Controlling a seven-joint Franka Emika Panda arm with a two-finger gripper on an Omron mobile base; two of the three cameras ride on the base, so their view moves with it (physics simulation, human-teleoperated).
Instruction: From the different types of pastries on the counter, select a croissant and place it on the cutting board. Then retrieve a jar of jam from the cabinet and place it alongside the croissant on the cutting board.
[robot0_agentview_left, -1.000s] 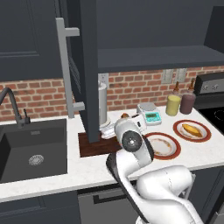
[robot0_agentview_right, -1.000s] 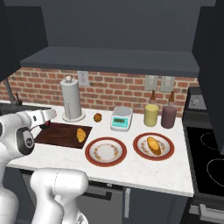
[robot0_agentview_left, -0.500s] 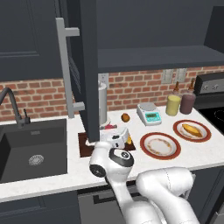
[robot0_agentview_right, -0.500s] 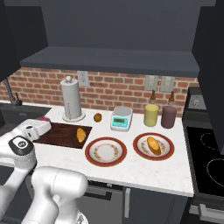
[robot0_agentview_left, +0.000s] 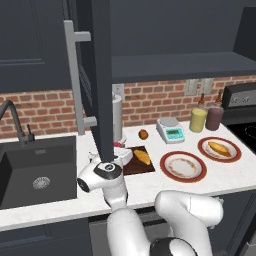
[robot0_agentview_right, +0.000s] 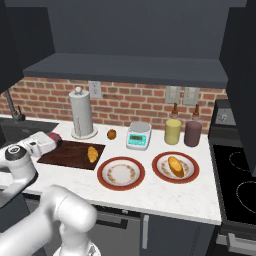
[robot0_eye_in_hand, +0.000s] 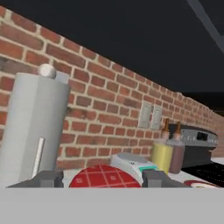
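By the back left corner of the cutting board, the gripper (robot0_eye_in_hand: 103, 180) sits low, its fingers closed on a jam jar (robot0_eye_in_hand: 105, 176) with a red checked lid. The croissant (robot0_agentview_right: 92, 153) lies on the board's right half. Just right of the board stand an empty plate (robot0_agentview_right: 121, 173) and a plate carrying a pastry (robot0_agentview_right: 175, 166). Farther back are a paper towel roll (robot0_agentview_right: 81, 113), a kitchen scale (robot0_agentview_right: 139, 135) and two bottles (robot0_agentview_right: 173, 131) against the brick wall.
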